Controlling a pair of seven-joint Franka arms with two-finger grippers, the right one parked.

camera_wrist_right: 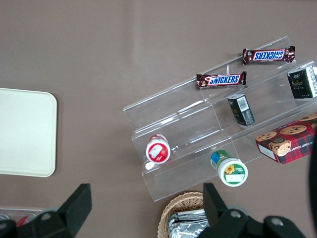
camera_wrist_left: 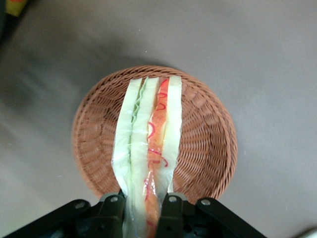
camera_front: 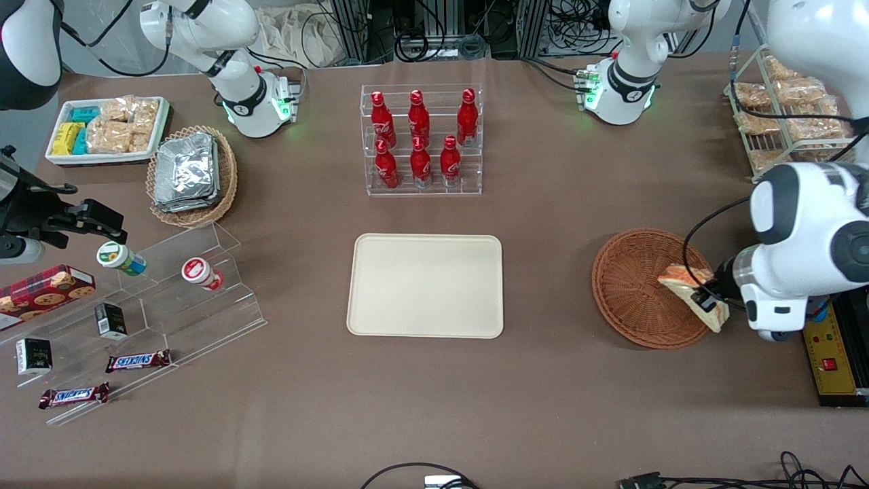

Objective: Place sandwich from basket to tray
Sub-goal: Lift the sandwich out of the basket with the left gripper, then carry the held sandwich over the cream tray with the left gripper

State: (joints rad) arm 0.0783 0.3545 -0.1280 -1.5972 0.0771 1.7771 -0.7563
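My left gripper (camera_front: 706, 300) is shut on the sandwich (camera_front: 687, 285), a clear-wrapped wedge of white bread with orange-red and green filling. The wedge is held above the round reddish-brown wicker basket (camera_front: 635, 288), over the part of its rim nearest the working arm. In the left wrist view the sandwich (camera_wrist_left: 148, 139) runs out from between the black fingers (camera_wrist_left: 171, 215) of the gripper (camera_wrist_left: 144, 214), with the basket (camera_wrist_left: 208, 144) beneath it and nothing else in it. The cream-beige tray (camera_front: 426, 285) lies bare at the table's middle, toward the parked arm from the basket.
A clear rack of red bottles (camera_front: 421, 139) stands farther from the camera than the tray. Toward the parked arm's end are an acrylic stepped stand with snacks (camera_front: 170, 292), a tan basket of foil packets (camera_front: 192, 175) and a white bin (camera_front: 108, 129). A wire rack of snack packs (camera_front: 787, 115) and a yellow box (camera_front: 835, 360) sit near the working arm.
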